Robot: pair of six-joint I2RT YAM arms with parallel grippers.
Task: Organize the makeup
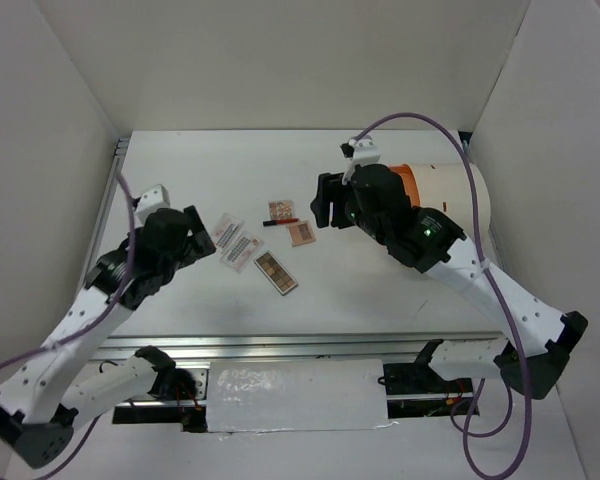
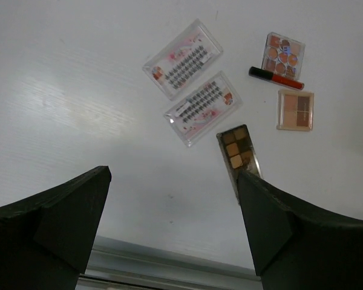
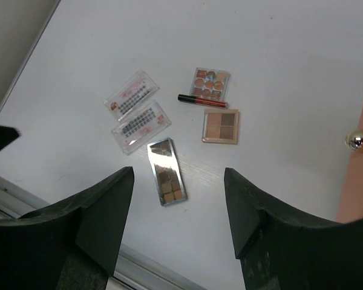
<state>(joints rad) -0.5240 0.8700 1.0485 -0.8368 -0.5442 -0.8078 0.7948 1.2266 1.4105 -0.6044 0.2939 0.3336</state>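
Observation:
The makeup lies flat in a cluster on the white table. Two white pink-printed packets sit side by side, with a long brown palette in front of them. Further right are a round-pan palette, a thin red stick and a square four-pan palette. My left gripper hovers open just left of the packets, nothing between its fingers. Above the table, right of the square palette, my right gripper is open and empty; the long palette shows below its gap.
A large white cylinder with an orange drawer front and a gold knob lies behind the right arm. White walls enclose the table on three sides. A metal rail runs along the near edge.

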